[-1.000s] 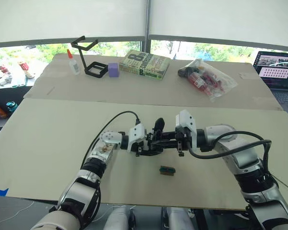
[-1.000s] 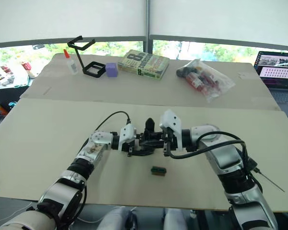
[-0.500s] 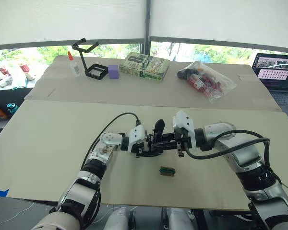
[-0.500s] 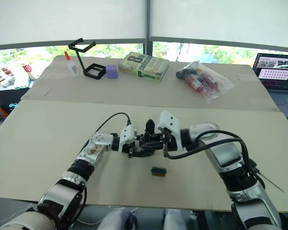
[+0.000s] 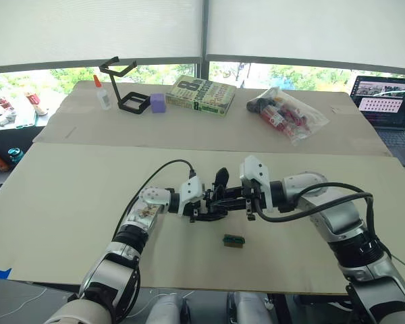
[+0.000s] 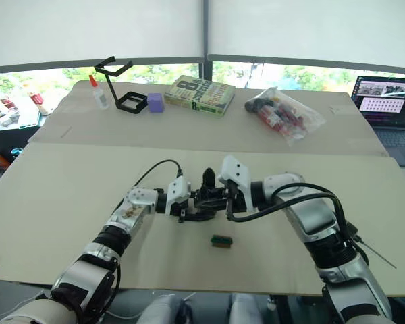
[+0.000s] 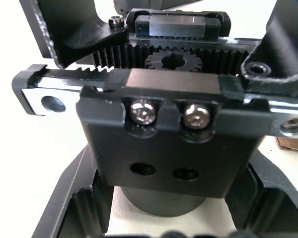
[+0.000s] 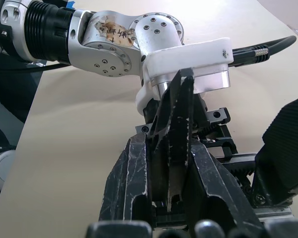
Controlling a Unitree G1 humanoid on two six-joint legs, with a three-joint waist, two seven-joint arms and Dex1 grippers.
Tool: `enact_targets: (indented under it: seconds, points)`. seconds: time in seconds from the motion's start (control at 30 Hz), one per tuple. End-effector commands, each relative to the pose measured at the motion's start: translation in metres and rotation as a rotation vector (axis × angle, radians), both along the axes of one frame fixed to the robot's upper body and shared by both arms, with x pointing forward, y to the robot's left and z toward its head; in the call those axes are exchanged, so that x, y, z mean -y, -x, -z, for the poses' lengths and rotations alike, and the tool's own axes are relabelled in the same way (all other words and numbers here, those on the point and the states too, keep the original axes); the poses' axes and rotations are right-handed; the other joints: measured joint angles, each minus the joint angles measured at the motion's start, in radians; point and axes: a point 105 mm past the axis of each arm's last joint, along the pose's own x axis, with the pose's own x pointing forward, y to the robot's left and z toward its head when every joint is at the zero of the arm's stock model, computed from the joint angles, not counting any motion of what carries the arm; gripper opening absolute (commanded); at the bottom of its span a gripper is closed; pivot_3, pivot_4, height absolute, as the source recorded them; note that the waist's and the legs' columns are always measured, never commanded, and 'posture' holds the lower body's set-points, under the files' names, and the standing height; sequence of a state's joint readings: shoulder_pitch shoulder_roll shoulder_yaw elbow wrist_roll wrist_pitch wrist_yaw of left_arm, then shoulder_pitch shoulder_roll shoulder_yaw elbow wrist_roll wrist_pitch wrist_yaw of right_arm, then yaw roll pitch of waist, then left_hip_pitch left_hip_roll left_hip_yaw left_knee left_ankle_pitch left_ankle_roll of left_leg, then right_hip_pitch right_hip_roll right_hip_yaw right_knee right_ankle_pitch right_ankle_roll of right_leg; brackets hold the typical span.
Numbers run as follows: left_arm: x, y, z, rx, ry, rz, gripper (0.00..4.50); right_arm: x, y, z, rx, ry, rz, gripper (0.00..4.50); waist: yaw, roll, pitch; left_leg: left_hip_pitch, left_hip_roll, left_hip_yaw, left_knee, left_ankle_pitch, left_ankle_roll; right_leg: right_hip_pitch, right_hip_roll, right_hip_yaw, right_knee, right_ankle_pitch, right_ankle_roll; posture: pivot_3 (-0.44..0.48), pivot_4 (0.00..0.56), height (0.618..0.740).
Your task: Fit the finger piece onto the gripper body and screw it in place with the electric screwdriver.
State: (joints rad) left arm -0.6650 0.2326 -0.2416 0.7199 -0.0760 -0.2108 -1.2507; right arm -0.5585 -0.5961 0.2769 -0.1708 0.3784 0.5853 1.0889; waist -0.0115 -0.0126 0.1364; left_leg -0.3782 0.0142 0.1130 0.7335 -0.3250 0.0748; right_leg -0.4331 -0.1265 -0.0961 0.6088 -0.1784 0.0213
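Gleaming 2 silver screws on black geared gripper body point(image 7: 169, 144), left pincer point(image 5: 201, 204) clamped on it, right pincer clamped on the finger piece.

Right gripper point(image 8: 169, 183): two scuffed black fingers clamped on flat black tapering plastic finger piece point(image 8: 175, 129), toothed black gripper body point(image 8: 223, 148) beneath; left gripper's white-and-silver wrist point(image 8: 154, 44) beyond.

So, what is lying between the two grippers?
The gripper body fills that stretch in the left eye view, with the left gripper closed on it and the right gripper closed on the finger piece.
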Motion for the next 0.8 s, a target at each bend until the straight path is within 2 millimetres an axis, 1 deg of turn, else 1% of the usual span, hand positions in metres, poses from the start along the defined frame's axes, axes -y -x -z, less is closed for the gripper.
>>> enact_targets:
  seconds: [0.03, 0.13, 0.17, 0.2, 0.23, 0.3, 0.43, 0.47, 0.6, 0.67, 0.73, 0.77, 0.8]
  points:
    - [0.001, 0.013, 0.016, -0.051, -0.048, 0.052, 2.37, 0.004, 0.001, 0.007, -0.025, 0.008, 0.020, 0.41, 0.000, 0.000, 0.000, 0.000, 0.000, 0.000, 0.000, 0.000, 0.000, 0.000, 0.000, 0.000, 0.000, 0.000, 0.000, 0.000, 0.150, 0.740]
    - [0.002, 0.013, 0.017, -0.052, -0.047, 0.051, 2.37, 0.002, 0.006, -0.004, 0.005, -0.031, -0.005, 0.41, 0.001, 0.000, 0.000, -0.002, 0.000, 0.000, 0.000, 0.000, 0.000, -0.002, -0.001, 0.000, 0.000, 0.000, 0.000, 0.000, 0.150, 0.740]
    - [0.002, 0.013, 0.017, -0.052, -0.046, 0.050, 2.37, 0.001, 0.009, -0.007, 0.013, -0.039, -0.025, 1.43, 0.001, 0.000, 0.000, -0.003, 0.000, 0.000, 0.000, 0.000, 0.000, -0.003, -0.001, -0.001, 0.000, 0.000, 0.000, 0.000, 0.150, 0.740]
    - [0.002, 0.012, 0.017, -0.052, -0.045, 0.049, 2.37, 0.000, 0.011, -0.010, 0.032, -0.045, -0.037, 1.66, 0.001, 0.000, 0.000, -0.004, 0.000, 0.000, 0.000, 0.000, 0.000, -0.003, -0.001, -0.001, 0.000, 0.000, 0.000, 0.000, 0.150, 0.740]
    - [0.002, 0.012, 0.017, -0.052, -0.045, 0.048, 2.37, -0.002, 0.012, -0.016, 0.062, -0.069, -0.049, 2.09, 0.001, 0.000, 0.000, -0.006, -0.001, 0.000, 0.000, 0.000, 0.000, -0.004, -0.001, -0.001, 0.000, 0.000, 0.000, 0.000, 0.150, 0.740]
    - [0.002, 0.012, 0.017, -0.053, -0.042, 0.045, 2.37, -0.004, 0.017, -0.026, 0.115, -0.118, -0.078, 2.72, 0.001, 0.000, 0.000, -0.007, -0.001, 0.000, 0.000, 0.000, 0.000, -0.006, 0.000, -0.001, 0.000, 0.000, 0.000, 0.000, 0.150, 0.740]
    - [0.003, 0.010, 0.016, -0.055, -0.034, 0.033, 2.37, -0.004, 0.024, -0.040, 0.173, -0.213, -0.111, 4.18, 0.003, 0.000, 0.000, -0.008, -0.001, 0.000, 0.000, 0.000, 0.000, -0.005, 0.000, -0.002, 0.000, 0.000, 0.000, 0.000, 0.150, 0.740]
    - [0.003, 0.010, 0.016, -0.055, -0.031, 0.028, 2.37, -0.003, 0.024, -0.042, 0.179, -0.225, -0.110, 4.47, 0.003, 0.000, 0.000, -0.007, -0.001, 0.000, 0.000, 0.000, 0.000, -0.005, 0.001, -0.002, -0.001, 0.000, 0.000, 0.000, 0.150, 0.740]
    - [0.004, 0.009, 0.016, -0.058, -0.023, 0.020, 2.37, 0.005, 0.027, -0.048, 0.220, -0.282, -0.103, 4.47, 0.006, 0.000, 0.000, -0.007, -0.001, 0.000, 0.000, 0.000, 0.000, -0.005, 0.001, -0.002, -0.001, 0.000, 0.000, 0.000, 0.150, 0.740]
    - [0.005, 0.005, 0.012, -0.082, 0.011, -0.009, 2.37, 0.010, 0.030, -0.054, 0.253, -0.314, -0.097, 4.47, 0.008, 0.000, 0.000, -0.007, -0.001, 0.000, 0.000, 0.000, 0.000, -0.005, 0.001, -0.002, -0.001, 0.000, 0.000, 0.000, 0.150, 0.740]
    - [0.005, 0.001, 0.008, -0.084, 0.028, -0.028, 3.44, 0.018, 0.037, -0.061, 0.267, -0.339, -0.091, 4.50, 0.012, 0.000, 0.000, -0.008, -0.001, 0.000, 0.001, 0.000, 0.000, -0.005, 0.001, -0.002, -0.001, 0.000, 0.000, 0.000, 0.150, 0.740]
    - [0.004, 0.000, 0.007, -0.076, 0.032, -0.036, 3.80, 0.021, 0.041, -0.066, 0.262, -0.362, -0.085, 4.50, 0.015, 0.000, 0.000, -0.007, -0.001, 0.000, 0.001, 0.000, 0.000, -0.005, 0.001, -0.002, -0.001, 0.000, 0.000, 0.000, 0.150, 0.740]
    - [0.003, -0.001, 0.005, -0.073, 0.042, -0.038, 4.30, 0.025, 0.046, -0.070, 0.259, -0.371, -0.078, 4.50, 0.018, 0.000, 0.001, -0.007, -0.001, 0.000, 0.001, 0.000, 0.000, -0.005, 0.001, -0.002, -0.001, 0.000, 0.000, 0.000, 0.150, 0.740]
